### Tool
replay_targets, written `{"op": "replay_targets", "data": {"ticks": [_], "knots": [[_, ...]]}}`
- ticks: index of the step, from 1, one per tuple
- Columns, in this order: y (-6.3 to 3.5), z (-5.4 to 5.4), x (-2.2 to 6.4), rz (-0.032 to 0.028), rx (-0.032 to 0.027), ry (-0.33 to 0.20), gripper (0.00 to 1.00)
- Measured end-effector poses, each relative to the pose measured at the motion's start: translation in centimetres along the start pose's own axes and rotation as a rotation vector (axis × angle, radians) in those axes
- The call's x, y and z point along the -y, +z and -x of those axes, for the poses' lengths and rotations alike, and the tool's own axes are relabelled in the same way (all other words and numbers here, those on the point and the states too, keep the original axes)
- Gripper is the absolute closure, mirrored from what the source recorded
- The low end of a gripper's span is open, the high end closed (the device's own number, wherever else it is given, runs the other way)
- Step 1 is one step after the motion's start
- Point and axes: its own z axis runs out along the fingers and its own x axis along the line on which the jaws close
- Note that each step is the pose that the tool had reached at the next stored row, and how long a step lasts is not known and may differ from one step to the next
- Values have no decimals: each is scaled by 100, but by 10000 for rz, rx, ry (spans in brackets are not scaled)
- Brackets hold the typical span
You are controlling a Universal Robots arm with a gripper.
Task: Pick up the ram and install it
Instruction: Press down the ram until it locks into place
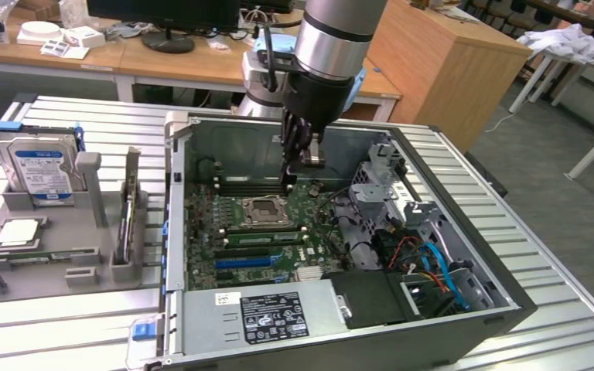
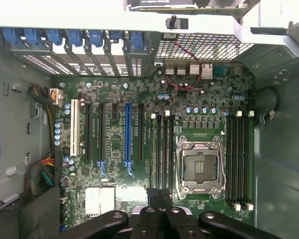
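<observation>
The arm reaches straight down into the open computer case [image 1: 483, 309], its tool [image 1: 299, 166] clenched just above the motherboard [image 1: 276, 232]. Whether it grips the ram is unclear.

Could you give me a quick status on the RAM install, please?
Gripper shut, down inside the open computer case, above the motherboard slots beside the empty processor socket. One ram stick lies in the grey holder. Nothing in the way.

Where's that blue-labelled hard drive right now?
The hard drive stands upright in the grey tray at the exterior view's left, near the processor, beside the open case.
</observation>
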Motion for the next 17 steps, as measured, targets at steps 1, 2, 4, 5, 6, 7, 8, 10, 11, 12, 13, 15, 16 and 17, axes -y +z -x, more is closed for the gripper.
{"op": "replay_targets", "data": {"ticks": [1, 2, 4, 5, 6, 7, 8, 10, 11, 12, 13, 15, 16, 17], "knots": [[0, 0, 0, 0, 0, 0, 89], [0, 0, 0, 0, 0, 0, 89], [0, 0, 0, 0, 0, 0, 89], [0, 0, 0, 0, 0, 13, 89], [0, 0, 0, -1, 1, 42, 89], [0, 0, 0, -4, 3, 96, 89], [0, 0, 1, -8, 4, 176, 89], [1, 0, 1, -18, 10, 401, 89], [3, 0, 1, -26, 16, 574, 89], [3, 0, 0, -34, 20, 741, 89], [4, 0, 1, -42, 25, 919, 89], [6, 0, 1, -58, 36, 1275, 89], [7, 0, 0, -66, 41, 1451, 89], [7, 0, 1, -75, 46, 1636, 89]]}}
